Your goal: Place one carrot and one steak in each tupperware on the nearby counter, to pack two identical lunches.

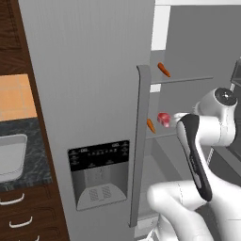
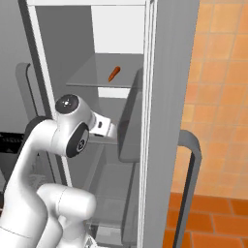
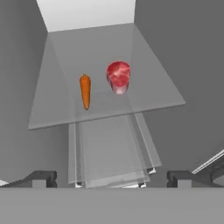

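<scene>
My gripper is open, its two dark fingertips spread wide, and it holds nothing. It points into the open fridge at a glass shelf. On that shelf lie a carrot and, to its right, a round red-pink steak, both some way ahead of the fingertips. The left base view shows the same carrot and steak just in front of my hand. A second carrot lies on the shelf above. A light-grey tupperware sits on the black speckled counter at far left.
The closed grey fridge door with its long handle and dispenser panel stands between the fridge opening and the counter. The swung-open door bounds the opening on the right. Brown drawers lie under the counter.
</scene>
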